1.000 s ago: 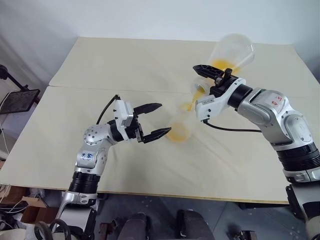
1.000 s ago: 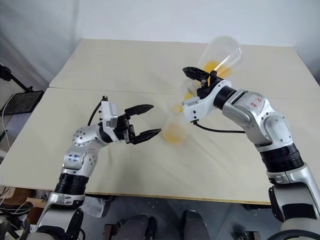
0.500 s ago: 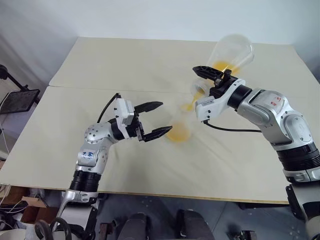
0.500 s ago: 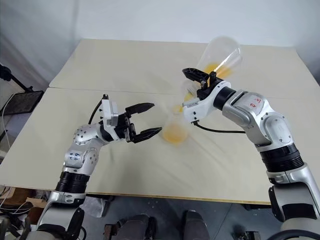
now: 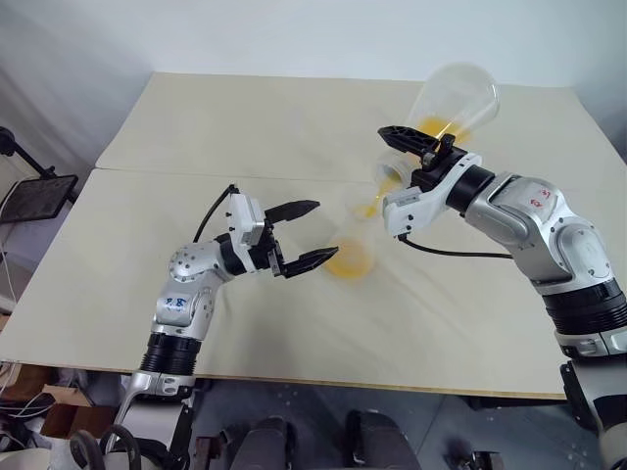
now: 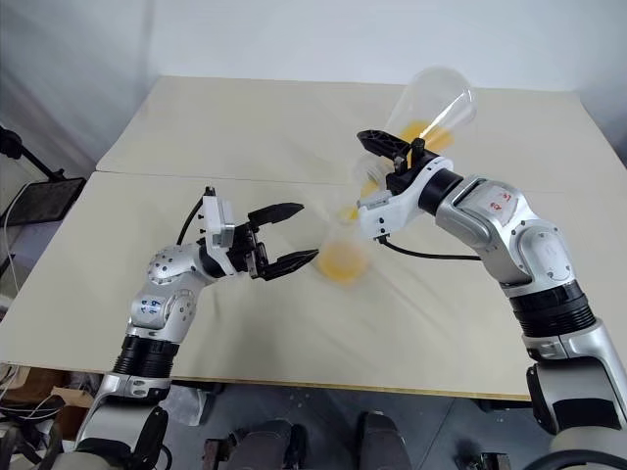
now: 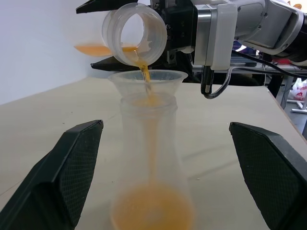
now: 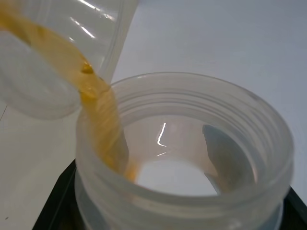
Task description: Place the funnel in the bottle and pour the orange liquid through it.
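My right gripper [image 5: 409, 157] is shut on the neck of the larger clear flask [image 5: 454, 96], which it holds tilted with its mouth down. A thin stream of orange liquid [image 7: 145, 76] runs from that mouth into the clear funnel [image 7: 147, 80]. The funnel sits in the neck of the bottle [image 7: 149, 158]. The bottle stands upright on the table [image 5: 196, 127] with an orange pool [image 5: 350, 261] in its base. My left gripper [image 5: 321, 231] is open at the bottle's left. Its fingers [image 7: 72, 163] are wide apart and clear of the glass. Some orange liquid [image 5: 431, 125] remains in the tilted flask.
The table is two beige boards with a seam [image 5: 196, 176] running across. A black stand [image 5: 34, 196] sits off its left edge. Bare tabletop lies in front of the bottle and to the far left.
Both arms have kept still. The orange stream keeps running from the tilted flask into the funnel.
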Motion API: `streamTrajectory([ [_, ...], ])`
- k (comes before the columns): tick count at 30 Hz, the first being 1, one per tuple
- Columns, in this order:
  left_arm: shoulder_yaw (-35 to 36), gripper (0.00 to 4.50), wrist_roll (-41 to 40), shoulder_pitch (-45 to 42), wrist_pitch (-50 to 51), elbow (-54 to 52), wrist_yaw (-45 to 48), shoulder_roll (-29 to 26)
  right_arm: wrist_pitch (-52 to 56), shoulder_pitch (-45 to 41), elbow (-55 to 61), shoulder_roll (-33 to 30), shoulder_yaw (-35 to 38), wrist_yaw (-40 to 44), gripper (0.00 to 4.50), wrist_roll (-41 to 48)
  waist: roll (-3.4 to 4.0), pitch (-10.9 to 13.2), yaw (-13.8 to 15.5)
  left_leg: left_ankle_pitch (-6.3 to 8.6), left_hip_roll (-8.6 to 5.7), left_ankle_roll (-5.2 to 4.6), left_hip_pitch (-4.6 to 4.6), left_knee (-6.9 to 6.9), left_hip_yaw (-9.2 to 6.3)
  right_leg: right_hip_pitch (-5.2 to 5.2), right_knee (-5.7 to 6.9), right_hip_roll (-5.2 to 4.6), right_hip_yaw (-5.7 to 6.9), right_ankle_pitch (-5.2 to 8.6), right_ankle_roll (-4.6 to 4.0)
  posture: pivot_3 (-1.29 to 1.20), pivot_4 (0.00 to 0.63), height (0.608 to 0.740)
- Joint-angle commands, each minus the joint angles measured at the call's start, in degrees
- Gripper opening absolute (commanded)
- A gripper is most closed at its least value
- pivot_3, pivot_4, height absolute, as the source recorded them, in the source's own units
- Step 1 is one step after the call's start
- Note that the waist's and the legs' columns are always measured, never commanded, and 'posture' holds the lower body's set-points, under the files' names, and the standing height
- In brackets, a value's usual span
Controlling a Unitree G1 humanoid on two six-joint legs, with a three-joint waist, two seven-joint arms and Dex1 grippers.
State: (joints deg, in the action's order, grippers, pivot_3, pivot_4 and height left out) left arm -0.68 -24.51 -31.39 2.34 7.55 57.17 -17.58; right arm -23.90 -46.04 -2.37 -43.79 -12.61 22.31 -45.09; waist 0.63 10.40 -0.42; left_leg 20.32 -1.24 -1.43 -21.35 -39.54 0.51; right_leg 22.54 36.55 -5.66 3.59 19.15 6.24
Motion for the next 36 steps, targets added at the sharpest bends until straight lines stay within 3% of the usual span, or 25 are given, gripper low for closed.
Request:
streamTrajectory([
  [1, 0.05, 4.50, 0.19, -0.55, -1.01, -1.19, 0.15, -0.21, -0.82, -2.20, 0.92, -1.06, 1.39, -1.29, 2.51, 0.39, 0.00, 0.00, 0.00, 0.00, 0.00, 0.00, 0.00, 0.00, 0.00, 0.00, 0.00, 0.00, 0.00, 0.00, 0.00, 0.00, 0.150, 0.740],
  [36, 4.26, 4.50, -1.69, 4.42, -0.14, -4.74, 0.01, -4.11, -2.41, -3.04, -0.73, -1.16, 1.53, -2.67, 2.51, -0.47, 0.00, 0.00, -0.92, 0.00, 0.02, 0.00, 0.00, -0.01, -0.02, 0.00, 0.04, -0.03, -0.02, 0.00, 0.00, 0.00, 0.150, 0.740],
])
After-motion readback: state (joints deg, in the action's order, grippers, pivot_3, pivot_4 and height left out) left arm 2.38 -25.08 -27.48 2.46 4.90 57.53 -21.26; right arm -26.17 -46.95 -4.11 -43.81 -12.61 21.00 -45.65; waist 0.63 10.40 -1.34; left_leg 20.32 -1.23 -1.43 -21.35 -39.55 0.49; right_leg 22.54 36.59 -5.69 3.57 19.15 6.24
